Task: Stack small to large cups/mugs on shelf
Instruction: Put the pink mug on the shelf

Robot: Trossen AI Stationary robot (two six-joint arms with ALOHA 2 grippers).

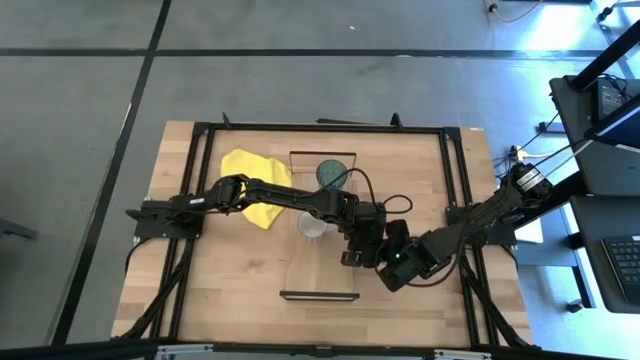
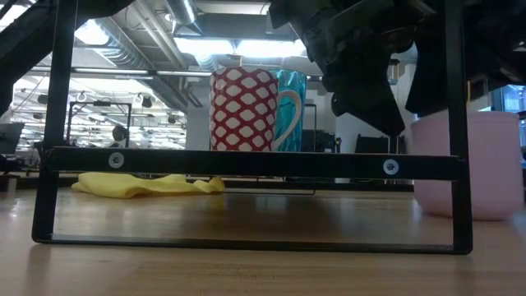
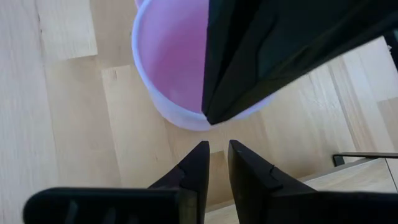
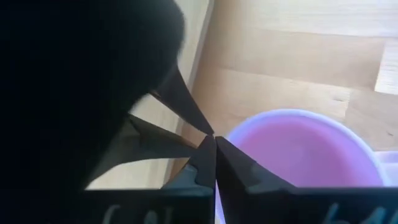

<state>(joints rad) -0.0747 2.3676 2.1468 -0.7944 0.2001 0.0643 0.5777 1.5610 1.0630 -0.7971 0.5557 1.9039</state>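
Both claws crowd above the pink mug (image 3: 171, 68), which stands on the surface beside the shelf (image 1: 320, 240). Left claw (image 3: 216, 163) nearly clenched, empty; right claw (image 4: 214, 163) clenched, empty. They may collide or tip the mug.

overhead, table-level, two close wrist cameras, apparently sharing the pink mug (image 3: 174, 62).

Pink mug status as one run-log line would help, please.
left hand: shut, above short pink mug | right hand: shut, by its rim | mug: beside long clear shelf
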